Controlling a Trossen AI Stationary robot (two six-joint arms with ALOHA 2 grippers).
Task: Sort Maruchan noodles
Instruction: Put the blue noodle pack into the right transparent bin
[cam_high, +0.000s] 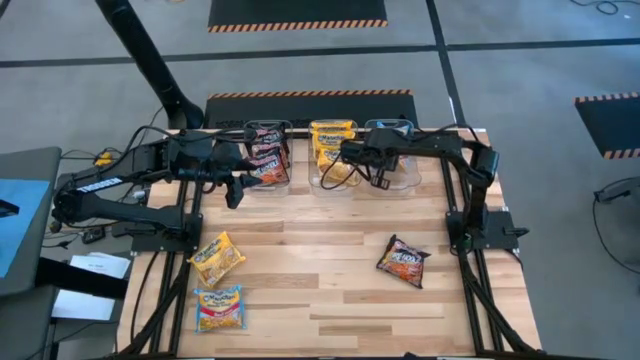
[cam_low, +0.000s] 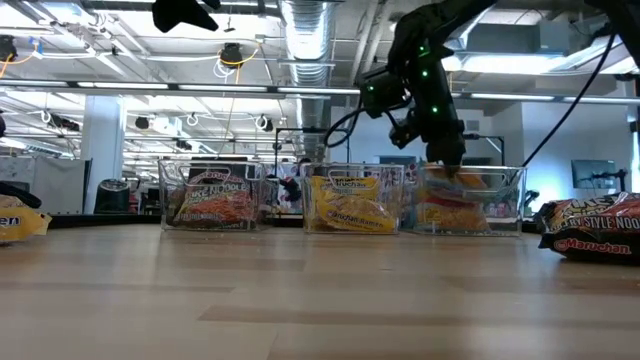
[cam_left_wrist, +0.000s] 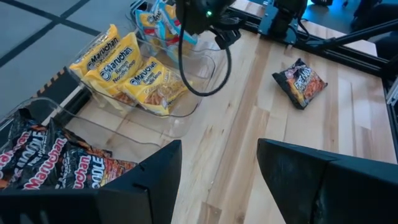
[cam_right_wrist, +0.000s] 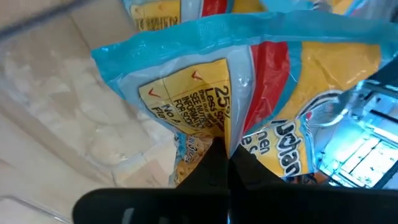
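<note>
Wood table (cam_high: 330, 290), grey floor around; three clear tubs (cam_high: 330, 175) along far edge. Right gripper (cam_right_wrist: 227, 163) over right tub, pinching blue packet (cam_right_wrist: 249, 74). Left gripper (cam_left_wrist: 217, 168) half open, empty, by left tub. Loose packets (cam_high: 215, 258) on table.

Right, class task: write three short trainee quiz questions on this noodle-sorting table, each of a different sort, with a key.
1. True or false: the right gripper is shut on a blue-yellow packet over the right tub.
2. How many noodle packets lie loose on the table?
3. Which tub holds the dark red-black packets: A left tub, B middle tub, C right tub?

Key
1. True.
2. Three: yellow-orange packet, blue-edged packet, dark packet.
3. A. The open left gripper waits beside it.
</note>
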